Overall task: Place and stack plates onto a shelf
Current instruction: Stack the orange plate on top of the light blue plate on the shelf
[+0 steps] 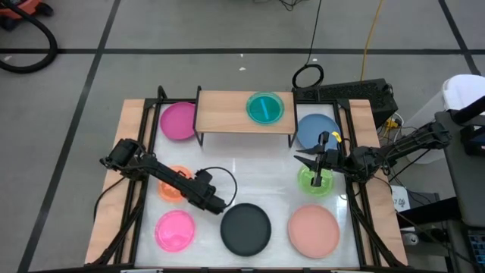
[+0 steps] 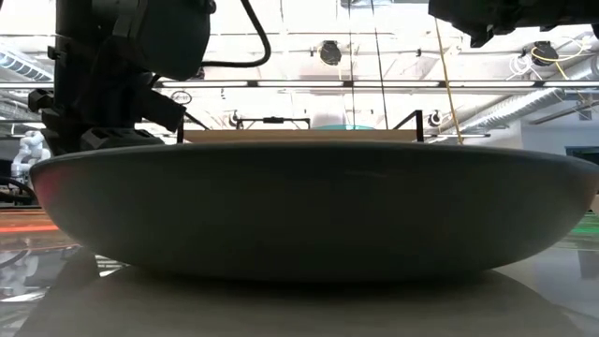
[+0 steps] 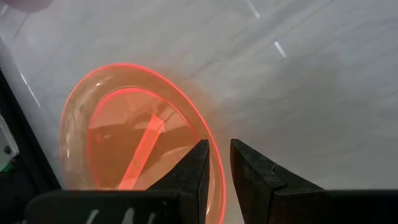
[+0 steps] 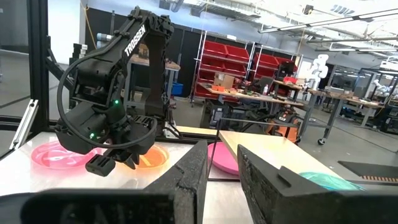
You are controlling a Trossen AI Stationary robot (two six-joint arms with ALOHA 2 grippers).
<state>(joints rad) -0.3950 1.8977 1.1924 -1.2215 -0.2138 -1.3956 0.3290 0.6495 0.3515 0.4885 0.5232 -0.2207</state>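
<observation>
From above, the shelf [image 1: 227, 112] stands at the table's far edge with one cyan plate [image 1: 264, 108] on its right half; the magenta plate [image 1: 179, 120] lies on the table just left of it and the blue plate [image 1: 317, 130] just right of it; nearer the front lie the pink plate [image 1: 175, 230], the black plate [image 1: 245, 229] and the salmon plate [image 1: 314, 230]. The left gripper [image 1: 217, 204] sits low between the orange plate [image 1: 171, 184] and the black one; the right gripper [image 1: 305, 158] hangs above the green plate [image 1: 316, 180], just right of the shelf.

The left wrist view alone shows how near that gripper is to the orange plate [image 3: 134, 149]: its fingers [image 3: 188, 174] stand almost together with only a thin slit between them, holding nothing, the tips at the plate's rim. The right wrist view shows its own fingers [image 4: 194, 171] likewise nearly closed on nothing, and across the table the left arm [image 4: 115, 93] with TROSSEN in white letters on it; behind are red bins on racking. The low view is all but filled by the black plate [image 2: 309, 211], with the shelf's edge [image 2: 299, 137] just showing over it.
</observation>
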